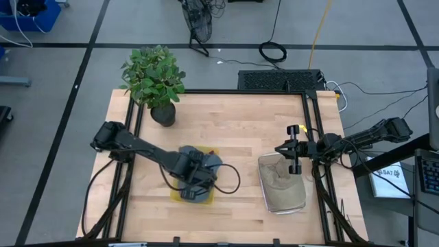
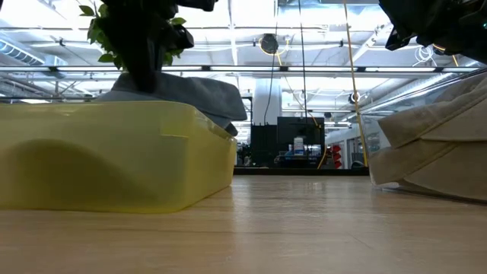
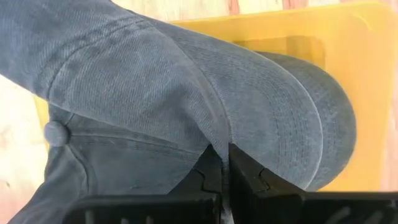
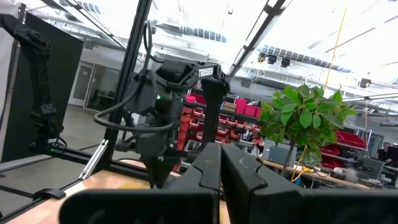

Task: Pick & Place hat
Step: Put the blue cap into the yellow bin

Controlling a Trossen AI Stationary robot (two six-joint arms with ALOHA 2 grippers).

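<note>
Two hats on the table, one per bin. Blue-grey denim cap (image 1: 203,165) sits in the yellow bin (image 1: 180,197), front-left of centre; a beige hat (image 1: 281,180) lies in the clear tray (image 1: 266,195) to the right. Plant (image 1: 153,77) in a dark pot stands at the back left, well apart from both.

Left gripper (image 3: 224,168) is down on the cap. Wrist view: the two dark fingers (image 3: 249,177) are pressed together with a fold of denim pinched between them, near where crown meets brim. Crown button (image 3: 55,133) shows off to one side. Low view: the cap rides above the bin's rim, cloth draped over its edge.

Right gripper (image 1: 293,149) hovers over the back edge of the clear tray, above the beige hat, holding nothing; its fingers (image 4: 205,168) look closed against each other in its wrist view. Waiting, I judge.

Handling, my read: light, soft cloth. Crown will collapse and sag under a pinch; brim is the only stiff part and will swing down when lifted. Not fragile, not slippery, since denim grips well. A bite on the seam or the brim's root holds better than a loose crown panel, which could slide out. Dangling brim may catch the bin wall on the way out.
</note>
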